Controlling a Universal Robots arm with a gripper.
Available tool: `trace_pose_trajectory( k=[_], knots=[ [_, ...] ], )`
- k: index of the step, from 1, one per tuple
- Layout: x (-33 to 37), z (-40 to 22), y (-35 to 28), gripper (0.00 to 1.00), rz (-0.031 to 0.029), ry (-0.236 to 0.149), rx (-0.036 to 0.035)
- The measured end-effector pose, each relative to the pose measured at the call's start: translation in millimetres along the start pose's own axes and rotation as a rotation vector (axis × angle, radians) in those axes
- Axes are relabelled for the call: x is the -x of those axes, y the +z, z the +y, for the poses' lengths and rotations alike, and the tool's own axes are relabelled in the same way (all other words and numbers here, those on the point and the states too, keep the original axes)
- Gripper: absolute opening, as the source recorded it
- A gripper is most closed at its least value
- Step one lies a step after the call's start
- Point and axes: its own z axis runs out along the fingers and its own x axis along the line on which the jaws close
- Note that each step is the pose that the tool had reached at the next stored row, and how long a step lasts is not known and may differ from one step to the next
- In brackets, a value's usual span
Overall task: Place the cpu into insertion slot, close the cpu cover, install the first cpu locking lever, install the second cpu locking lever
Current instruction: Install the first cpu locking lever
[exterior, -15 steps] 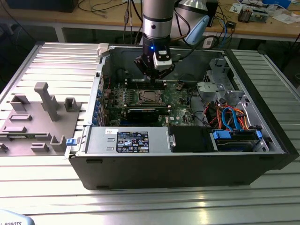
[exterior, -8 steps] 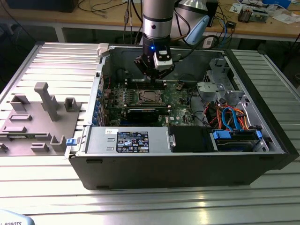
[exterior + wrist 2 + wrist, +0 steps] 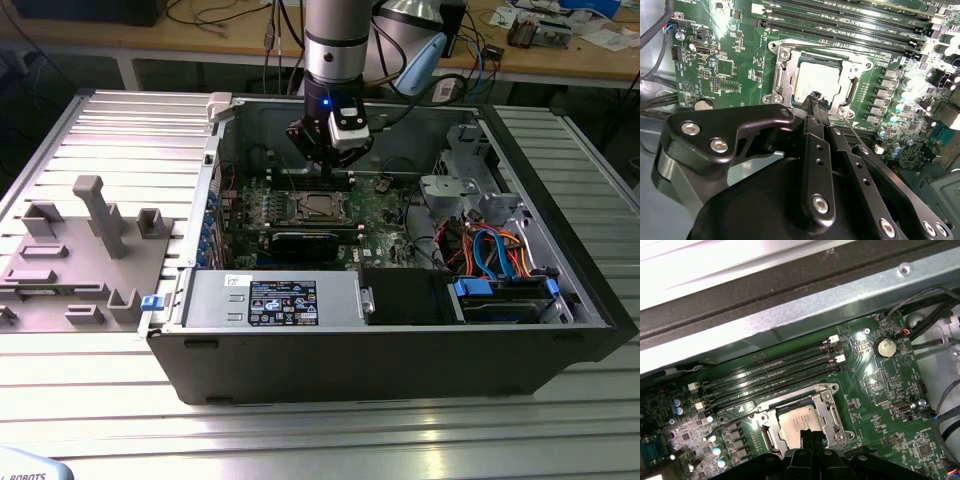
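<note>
The one cpu (image 3: pixel 819 82) lies seated in the insertion slot (image 3: pixel 781 80), the cpu cover (image 3: pixel 854 64) framing its edges. The gripper (image 3: pixel 816 102) hovers at the socket's rim, fingers pressed together, holding nothing. Four memory slots (image 3: pixel 770 377) run alongside on the motherboard (image 3: pixel 880 385).

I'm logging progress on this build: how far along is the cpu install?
Done: the cpu sits in the slot, with the cover down around it. In hand: the gripper is at the socket's edge, beside a thin lever sticking out. Left: I can't tell whether either lever is latched.
</note>
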Motion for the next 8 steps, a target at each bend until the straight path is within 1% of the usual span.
trace_pose_trajectory(
  k=[8],
  knots=[
    [0.0,0.0,0.1,0.11,-0.0003,-0.017,0.0006]
  ],
)
